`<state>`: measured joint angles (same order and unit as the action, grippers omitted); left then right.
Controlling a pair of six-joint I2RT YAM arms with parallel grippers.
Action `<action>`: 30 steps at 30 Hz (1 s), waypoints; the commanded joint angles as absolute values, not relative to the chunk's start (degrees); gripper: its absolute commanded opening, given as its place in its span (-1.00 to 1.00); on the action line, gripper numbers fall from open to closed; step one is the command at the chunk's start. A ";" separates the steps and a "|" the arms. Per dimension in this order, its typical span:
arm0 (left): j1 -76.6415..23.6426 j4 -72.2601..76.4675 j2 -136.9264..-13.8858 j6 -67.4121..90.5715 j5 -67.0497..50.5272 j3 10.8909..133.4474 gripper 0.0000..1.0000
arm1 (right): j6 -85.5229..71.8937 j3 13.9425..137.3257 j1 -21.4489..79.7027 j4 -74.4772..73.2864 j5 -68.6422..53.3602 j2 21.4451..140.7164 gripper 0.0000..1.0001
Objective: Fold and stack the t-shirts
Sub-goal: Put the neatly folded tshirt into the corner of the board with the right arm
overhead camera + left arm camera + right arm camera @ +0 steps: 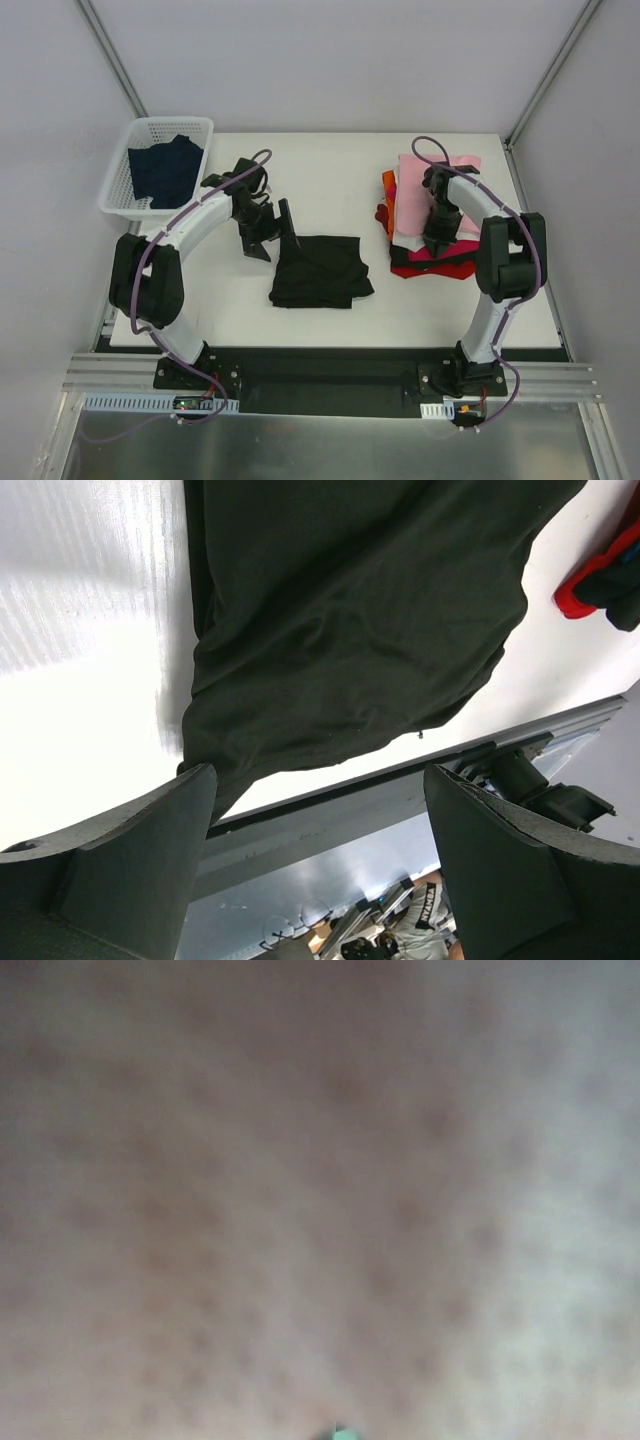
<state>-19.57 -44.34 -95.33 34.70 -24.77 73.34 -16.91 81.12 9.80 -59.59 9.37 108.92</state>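
At the far left a white plastic lattice basket (pixel 116 186) sits at the corner of the white table (pixel 330 160). A dark navy t-shirt (pixel 165 170) lies crumpled inside it. Just beside the basket, the left gripper (pixel 275 230) hangs above the tabletop with its grey, blocky fingers (pixel 130 860) spread wide and nothing between them. Next to it, mid-table, the black t-shirt (pixel 320 270) lies flat, folded into a rough rectangle of soft, matte cloth with gentle creases.

Further right is a loose pile of t-shirts (pixel 410 205): pink (pixel 455 165) on top, an orange edge (pixel 388 195) at the side and red (pixel 420 271) at the bottom. The right gripper (pixel 437 242) points straight down into this pile, its tip against the cloth. Its own camera shows only blurred pale-pink fabric, and I cannot tell whether it is clenched or released.
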 commanded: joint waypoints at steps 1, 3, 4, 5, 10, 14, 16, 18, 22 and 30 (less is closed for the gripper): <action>-20.30 -45.35 -92.72 33.49 -23.38 72.95 0.72 | -13.63 76.90 12.74 -68.64 -0.88 114.35 -0.58; -20.30 -45.35 -92.90 33.40 -23.47 73.30 0.72 | -13.36 77.43 12.92 -68.90 -0.44 113.73 0.10; -20.30 -45.35 -92.99 33.40 -23.47 73.39 0.72 | -13.10 77.69 13.09 -68.91 -0.35 113.21 0.31; -20.22 -45.26 -92.99 33.40 -23.47 73.48 0.72 | -13.01 77.87 13.27 -68.99 2.00 111.99 0.42; -20.30 -44.91 -94.31 33.49 -23.64 74.44 0.72 | -12.92 78.75 13.27 -68.91 5.09 108.02 0.62; -20.30 -44.47 -95.01 33.66 -23.91 74.71 0.72 | -12.57 79.19 13.27 -69.87 6.33 107.58 0.63; -20.30 -44.30 -95.18 33.66 -24.08 74.79 0.72 | -12.57 78.75 13.18 -69.96 6.59 107.75 0.60; -20.30 -44.21 -95.45 33.75 -24.17 74.79 0.72 | -12.74 77.87 13.10 -69.87 7.03 107.67 0.56; -20.30 -43.86 -95.62 33.93 -24.34 74.62 0.72 | -13.18 76.12 10.56 -69.96 6.86 107.49 0.40; -20.30 -43.51 -95.19 33.93 -24.26 73.83 0.73 | -11.87 75.93 5.89 -69.52 6.86 107.84 0.31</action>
